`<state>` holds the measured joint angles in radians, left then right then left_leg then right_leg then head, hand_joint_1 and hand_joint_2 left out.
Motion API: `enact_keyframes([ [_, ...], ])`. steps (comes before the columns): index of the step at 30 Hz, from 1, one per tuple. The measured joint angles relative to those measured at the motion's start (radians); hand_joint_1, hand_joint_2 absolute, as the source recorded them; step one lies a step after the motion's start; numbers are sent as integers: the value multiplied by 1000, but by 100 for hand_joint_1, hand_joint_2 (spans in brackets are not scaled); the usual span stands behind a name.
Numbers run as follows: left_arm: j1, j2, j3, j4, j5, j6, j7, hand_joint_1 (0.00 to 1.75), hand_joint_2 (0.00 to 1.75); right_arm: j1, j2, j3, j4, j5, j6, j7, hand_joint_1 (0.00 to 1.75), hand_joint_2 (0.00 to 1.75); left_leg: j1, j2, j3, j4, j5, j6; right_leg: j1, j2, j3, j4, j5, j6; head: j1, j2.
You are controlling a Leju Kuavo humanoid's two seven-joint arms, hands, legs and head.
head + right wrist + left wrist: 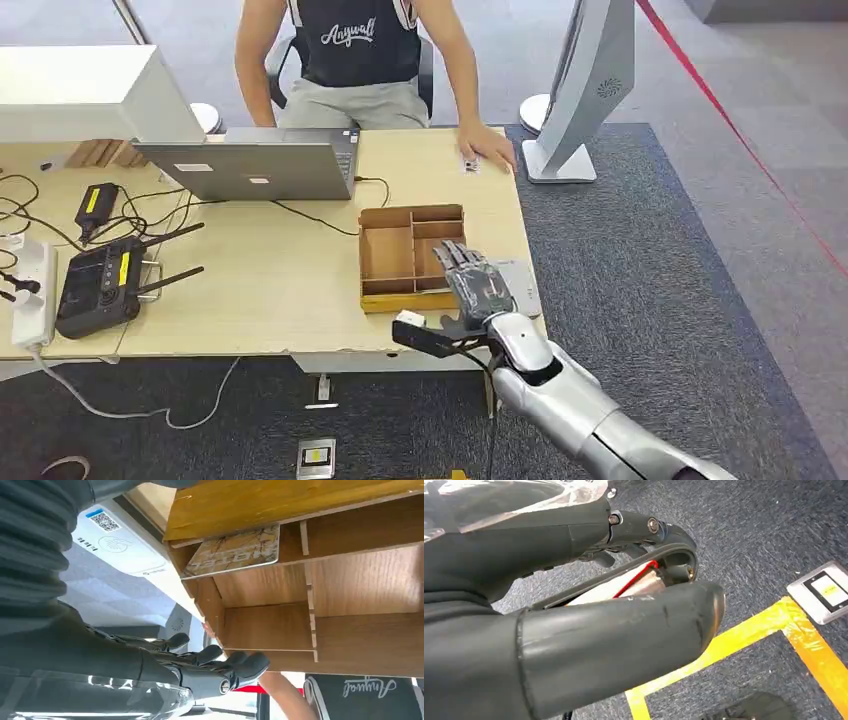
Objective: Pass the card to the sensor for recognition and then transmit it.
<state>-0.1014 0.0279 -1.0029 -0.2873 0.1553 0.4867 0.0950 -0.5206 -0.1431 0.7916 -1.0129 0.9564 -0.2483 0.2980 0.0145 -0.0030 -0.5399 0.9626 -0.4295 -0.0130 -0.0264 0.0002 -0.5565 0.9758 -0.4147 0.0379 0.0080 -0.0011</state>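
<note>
Right hand (478, 285) empty, fingers spread, partly hiding the card (234, 551) in the wooden tray (385, 255); left hand's (589, 610) grip unclear

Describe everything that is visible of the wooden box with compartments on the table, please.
The wooden box is a shallow open tray of light brown board that looks like thin plywood, split by slotted dividers into several compartments. It lies flat near the right edge of the table, beside a white card reader. A patterned card leans in one compartment next to that reader. The right hand hovers open over the near right part of the box; whether it touches it cannot be told.
</note>
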Motion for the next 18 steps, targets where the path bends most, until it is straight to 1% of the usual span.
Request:
enact_keyframes([
  [18, -10, 0, -23, 0, -4, -2, 10, 0, 0, -25, 18, -1, 54, -23, -18, -8, 0, 175, 0, 0, 0, 0, 0, 0, 0, 0, 0, 0, 0, 0, 0, 0],
])
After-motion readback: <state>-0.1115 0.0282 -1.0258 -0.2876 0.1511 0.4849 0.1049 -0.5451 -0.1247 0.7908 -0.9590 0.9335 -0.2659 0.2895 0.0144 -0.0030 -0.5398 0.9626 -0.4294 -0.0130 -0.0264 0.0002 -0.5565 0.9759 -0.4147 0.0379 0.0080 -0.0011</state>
